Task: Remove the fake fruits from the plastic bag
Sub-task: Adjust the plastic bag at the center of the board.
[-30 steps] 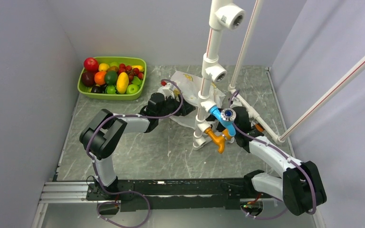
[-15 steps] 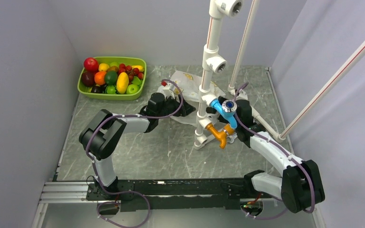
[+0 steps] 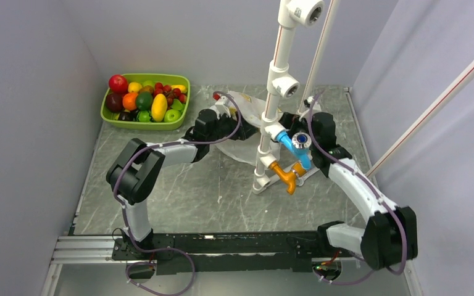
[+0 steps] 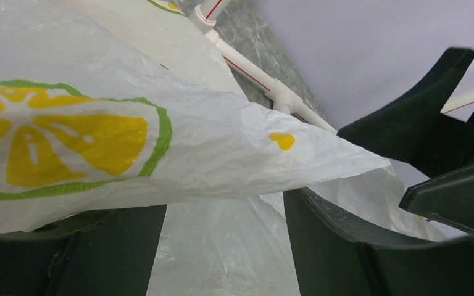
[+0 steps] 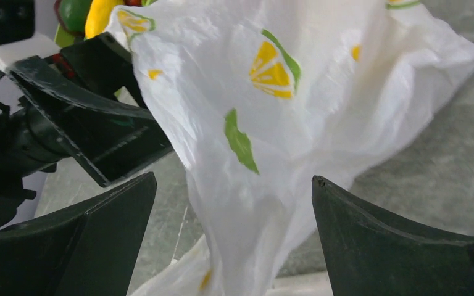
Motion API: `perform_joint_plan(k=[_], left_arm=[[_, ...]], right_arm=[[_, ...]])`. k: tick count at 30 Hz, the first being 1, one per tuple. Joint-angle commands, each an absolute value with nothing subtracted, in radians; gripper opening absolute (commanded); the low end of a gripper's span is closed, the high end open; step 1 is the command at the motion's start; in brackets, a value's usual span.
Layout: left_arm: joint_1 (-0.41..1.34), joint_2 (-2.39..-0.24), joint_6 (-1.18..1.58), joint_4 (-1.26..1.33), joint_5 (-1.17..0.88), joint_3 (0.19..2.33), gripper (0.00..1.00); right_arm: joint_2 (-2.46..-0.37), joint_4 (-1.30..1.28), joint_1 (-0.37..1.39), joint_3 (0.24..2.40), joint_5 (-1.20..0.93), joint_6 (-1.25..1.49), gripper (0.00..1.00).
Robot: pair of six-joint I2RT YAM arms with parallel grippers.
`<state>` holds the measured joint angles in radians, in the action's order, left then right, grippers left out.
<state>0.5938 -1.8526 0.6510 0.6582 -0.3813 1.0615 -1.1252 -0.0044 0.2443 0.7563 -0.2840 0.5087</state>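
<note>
1. Your left jaws stand apart, with plastic bag film draped across them
2. Your right jaws gape wide, facing the bag
3. The bag sits on the surface between both jaws, beside the pipe stand

Lime-green tray back left (heaped full); white pipe stand centre; blue fitting, orange fitting low.
</note>
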Motion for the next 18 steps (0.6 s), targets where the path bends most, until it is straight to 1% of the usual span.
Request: perform_joint_plan(k=[1, 5, 6, 7, 8, 9, 12, 14, 17, 18], left_arm=[[0.591, -1.876, 0.632, 0.655, -0.404, 1.129, 0.73], [0.591, -1.883, 0.628, 0.633, -0.401, 1.171, 0.73], [0.590, -1.884, 0.631, 0.632, -0.403, 1.179, 0.73], [0.590, -1.884, 0.635, 0.634, -0.406, 1.182, 0.73], [0.590, -1.883, 0.636, 0.637, -0.411, 1.181, 0.73], [0.591, -1.879, 0.637, 0.638, -0.409, 1.177, 0.73], [0.591, -1.862, 0.624, 0.634, -0.404, 1.160, 0.73], [0.593, -1.852, 0.614, 0.639, -0.405, 1.132, 0.73], [0.604, -1.827, 0.618, 0.706, -0.401, 1.040, 0.74], [0.611, -1.819, 0.619, 0.734, -0.399, 1.002, 0.74]], right_arm=[[-1.240, -0.008, 0.244, 0.852, -0.402, 0.406, 1.00], [-1.307, 0.091, 0.246, 0.853, -0.387, 0.399, 0.99], [-1.328, 0.102, 0.248, 0.858, -0.371, 0.399, 0.97], [-1.351, 0.101, 0.250, 0.869, -0.349, 0.397, 0.94], [-1.372, 0.095, 0.251, 0.879, -0.326, 0.395, 0.88], [-1.387, 0.100, 0.255, 0.883, -0.320, 0.389, 0.86], [-1.379, 0.173, 0.267, 0.843, -0.251, 0.393, 0.73], [-1.356, 0.238, 0.268, 0.816, -0.233, 0.420, 0.55], [-1.358, 0.258, 0.268, 0.830, -0.275, 0.433, 0.19], [-1.359, 0.256, 0.268, 0.836, -0.287, 0.442, 0.09]])
